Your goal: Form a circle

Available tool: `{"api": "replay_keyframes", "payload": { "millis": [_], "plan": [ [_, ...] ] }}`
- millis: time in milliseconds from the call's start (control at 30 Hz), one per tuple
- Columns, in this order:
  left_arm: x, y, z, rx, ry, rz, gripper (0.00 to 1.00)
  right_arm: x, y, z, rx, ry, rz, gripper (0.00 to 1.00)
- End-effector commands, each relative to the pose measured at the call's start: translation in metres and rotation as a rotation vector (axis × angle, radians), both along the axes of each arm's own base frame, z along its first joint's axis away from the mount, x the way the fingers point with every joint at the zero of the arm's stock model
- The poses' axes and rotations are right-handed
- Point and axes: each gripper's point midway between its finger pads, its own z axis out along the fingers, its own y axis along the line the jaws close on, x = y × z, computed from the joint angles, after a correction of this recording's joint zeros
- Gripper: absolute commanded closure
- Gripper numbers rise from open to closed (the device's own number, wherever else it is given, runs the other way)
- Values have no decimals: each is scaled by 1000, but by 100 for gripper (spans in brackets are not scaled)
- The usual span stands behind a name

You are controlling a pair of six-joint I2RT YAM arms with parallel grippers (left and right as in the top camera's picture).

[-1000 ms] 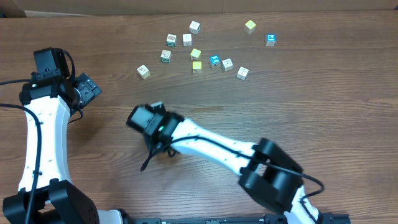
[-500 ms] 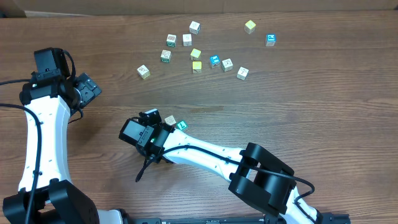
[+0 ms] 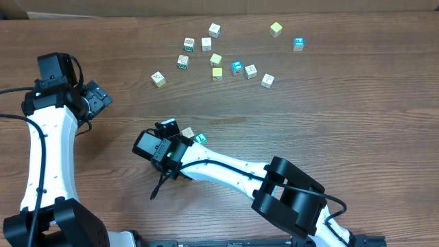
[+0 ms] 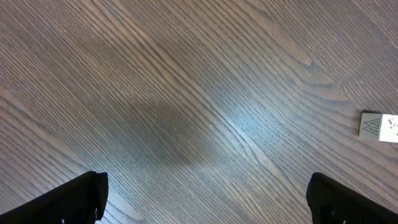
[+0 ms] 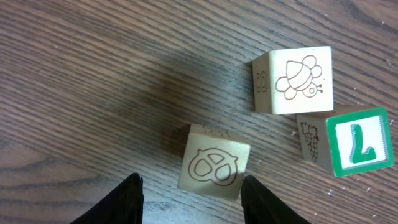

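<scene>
- Position of the circle [image 3: 194, 135]: a small cluster of printed cubes just below the centre of the overhead frame. It sits on the desk [image 3: 343, 116] right at the tip of the right gripper [image 5: 191, 185], well apart from the loose cubes [image 3: 217, 59] scattered along the top.
- In the right wrist view the pretzel cube [image 5: 214, 163] lies low in the centre, just ahead of and partly between the fingertips [image 5: 132, 193].
- The bee cube [image 5: 295, 79] lies up and to the right of it, parted by a strip of bare wood. The green L cube [image 5: 354, 144] is at the right edge, touching or just beside the bee cube's lower corner.
- A cube has no long axis; the cluster as shown here runs from bottom centre toward the upper right. I judge that closing the ring means sending the pretzel cube that way.
- The right gripper stands at a middling width, a little wider than the pretzel cube. A gap shows on the cube's left side, and the right finger is at or near its lower corner. It looks unclamped.
- The right arm [image 3: 226, 165] reaches from the lower right of the overhead frame up and left, its wrist pointing down at the cluster. It is by far the nearer arm.
- The left gripper [image 4: 205, 186] is wide and empty at the left of the overhead frame, over bare wood. One stray cube [image 4: 379, 126] shows at the right edge of its own view.
</scene>
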Motion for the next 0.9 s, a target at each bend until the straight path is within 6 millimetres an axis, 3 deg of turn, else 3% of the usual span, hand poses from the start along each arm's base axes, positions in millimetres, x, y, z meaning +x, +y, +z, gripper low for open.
{"api": "replay_keyframes", "payload": {
  "millis": [0, 300, 867],
  "plan": [
    [2, 1, 8, 7, -24, 12, 0, 5, -5, -2, -7, -13, -24, 52],
    [2, 1, 8, 7, -23, 12, 1, 12, -15, -6, -6, 0, -81, 53],
    [2, 1, 8, 7, -23, 12, 0, 12, -14, -6, -2, 0, -82, 70]
  ]
}}
